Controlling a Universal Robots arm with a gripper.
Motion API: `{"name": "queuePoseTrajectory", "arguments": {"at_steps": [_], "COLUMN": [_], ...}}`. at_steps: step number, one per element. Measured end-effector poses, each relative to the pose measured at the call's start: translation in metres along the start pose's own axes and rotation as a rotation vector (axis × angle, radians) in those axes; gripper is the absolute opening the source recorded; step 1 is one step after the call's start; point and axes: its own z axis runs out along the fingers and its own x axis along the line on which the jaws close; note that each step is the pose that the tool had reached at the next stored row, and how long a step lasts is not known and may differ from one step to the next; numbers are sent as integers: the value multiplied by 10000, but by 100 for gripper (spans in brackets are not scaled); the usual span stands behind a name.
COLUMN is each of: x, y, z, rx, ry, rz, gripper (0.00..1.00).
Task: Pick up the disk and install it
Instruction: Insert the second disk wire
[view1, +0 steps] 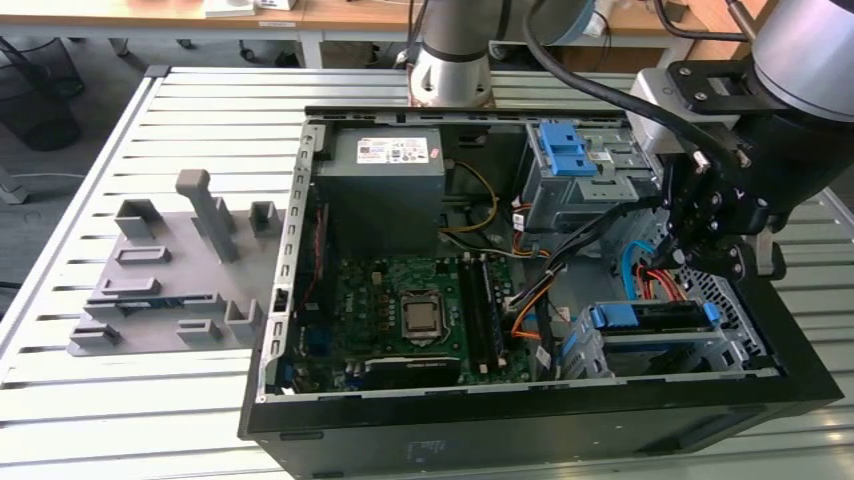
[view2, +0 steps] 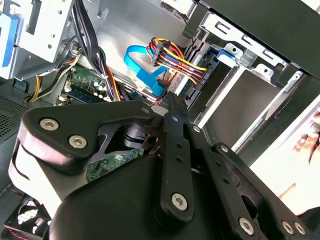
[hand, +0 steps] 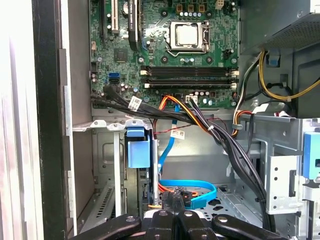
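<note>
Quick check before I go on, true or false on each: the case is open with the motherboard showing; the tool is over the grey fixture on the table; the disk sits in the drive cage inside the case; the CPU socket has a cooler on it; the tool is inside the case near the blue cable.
1. The computer case lies open with the motherboard showing. True.
2. The tool hangs over the grey fixture. False: it is over the case, at the exterior view's right, above the drive cage.
3. The disk sits in the drive cage. True.
4. The CPU socket carries a cooler. False: it is bare.
5. The tool is near the blue cable. True, as the first wrist view shows.
</note>
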Motion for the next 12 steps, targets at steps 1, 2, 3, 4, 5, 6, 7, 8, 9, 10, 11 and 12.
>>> {"name": "queuePoseTrajectory", "arguments": {"at_steps": [1,2,3,4,5,6,7,8,9,10,11,12], "x": [0,0,0,0,0,0,0,0,0,-2,-3,-5], "y": [0,0,0,0,0,0,0,-1,-3,-5,-5,-5], "z": [0,0,0,0,0,0,0,-1,-2,-5,-13,-20], "rx": [-1,-1,-1,-1,-2,-2,-2,-2,-7,-12,-15,-20], "ry": [0,0,1,0,0,0,1,1,1,1,5,3], "rz": [0,0,0,0,0,1,0,0,-1,0,1,2], "gripper": [11,11,11,11,11,11,11,11,11,11,11,11]}}
